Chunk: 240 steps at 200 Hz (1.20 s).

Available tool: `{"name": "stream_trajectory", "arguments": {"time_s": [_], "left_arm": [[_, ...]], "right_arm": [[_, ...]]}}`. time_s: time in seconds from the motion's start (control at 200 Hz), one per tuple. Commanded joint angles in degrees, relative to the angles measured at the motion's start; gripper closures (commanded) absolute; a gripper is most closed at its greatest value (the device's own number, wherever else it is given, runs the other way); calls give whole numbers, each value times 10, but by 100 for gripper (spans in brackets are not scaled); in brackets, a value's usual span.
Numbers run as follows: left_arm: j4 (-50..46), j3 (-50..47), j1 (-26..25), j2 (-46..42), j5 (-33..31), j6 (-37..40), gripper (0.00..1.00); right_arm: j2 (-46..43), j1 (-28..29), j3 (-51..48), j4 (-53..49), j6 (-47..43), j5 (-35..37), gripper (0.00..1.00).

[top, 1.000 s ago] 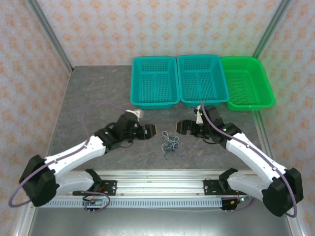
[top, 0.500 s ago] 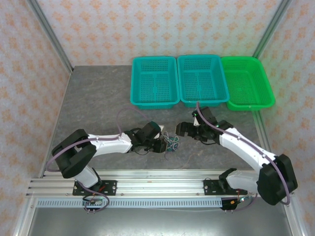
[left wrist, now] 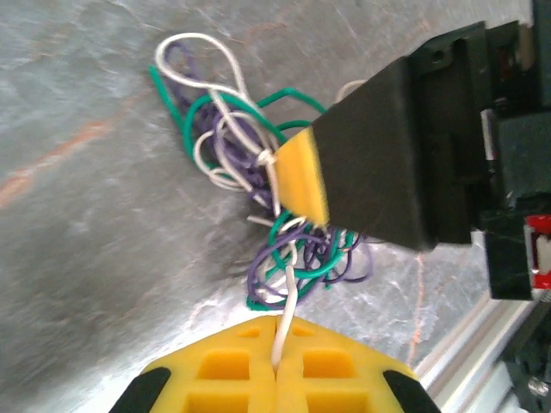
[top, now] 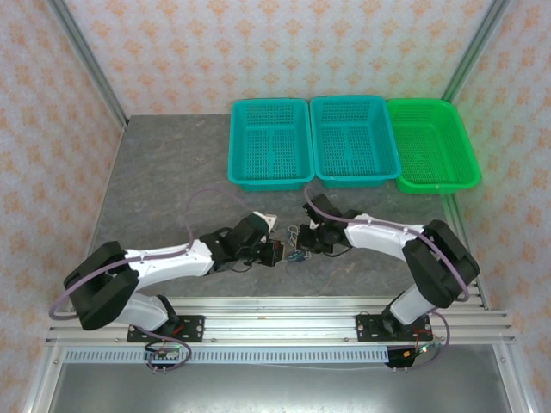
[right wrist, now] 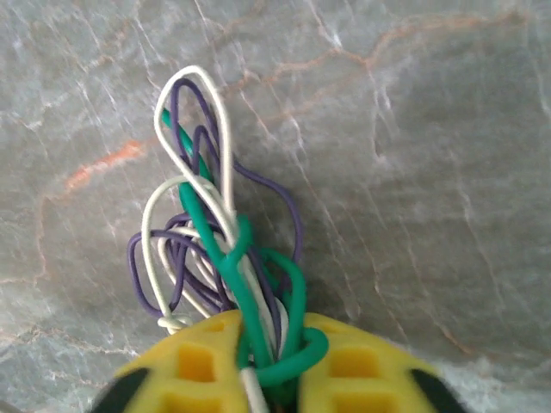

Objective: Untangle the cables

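- The left gripper (left wrist: 277, 368) is pictured with its yellow-padded jaws pressed together on a single thin white wire (left wrist: 288, 311), which is led straight out from between them into the knot.
- The right gripper (right wrist: 271, 372) is likewise closed. Several strands are pinched between its yellow pads, among them a glossy green wire (right wrist: 231, 258) looped at the jaw mouth, with white strands beside it.
- Just ahead of both sets of jaws, the cables (top: 295, 254), a small curly tangle of thin white, green and purple wires, are held between the two grippers over the grey marbled tabletop (right wrist: 430, 129).
- Whether the tangle is lifted clear of that surface cannot be told.
- A risk is judged here: with more than one strand gripped on the right, the knot could be tightened rather than freed by a pull apart.
- The lone white wire could also be dragged out of the left pads, since so little of it is clamped.
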Motion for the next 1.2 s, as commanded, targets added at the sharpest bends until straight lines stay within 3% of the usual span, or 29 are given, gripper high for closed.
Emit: {"name": "stream_trajectory", "arguments": {"time_s": [0.0,0.105,0.2,0.355,0.475,0.545,0.616,0.646,0.756,0.856,0.956,1.196], "left_arm": [[-63,-5,3,-44,-110,-7,100],[-195,7,44,-78,-196,-19,100],[-246,-21,117,-122,-207,-30,100],[-253,-80,197,-195,-182,-41,100],[-231,-107,203,-207,-160,-62,100],[-178,-126,203,-202,-114,-53,100],[-102,-138,197,-195,-39,-34,100],[-86,-134,190,-194,-25,-23,95],[-88,-98,140,-196,-18,50,57],[-103,-63,96,-201,-25,126,40],[-99,-40,64,-196,-28,166,33],[11,-19,-9,-128,8,219,30]], "right_arm": [[-9,-2,-19,-37,50,145,100],[-78,-29,-43,-105,118,289,100],[-135,-88,-64,-146,140,327,100],[-237,-187,-122,-140,169,306,100],[-283,-195,-150,-106,173,293,100],[-288,-195,-158,-63,142,241,100],[-288,-195,-159,-14,113,168,100],[-287,-195,-159,1,105,144,100],[-287,-195,-153,60,65,56,100],[-288,-195,-138,69,48,29,100],[-287,-194,-123,69,29,2,100],[-293,-182,-99,69,7,-44,100]]}}
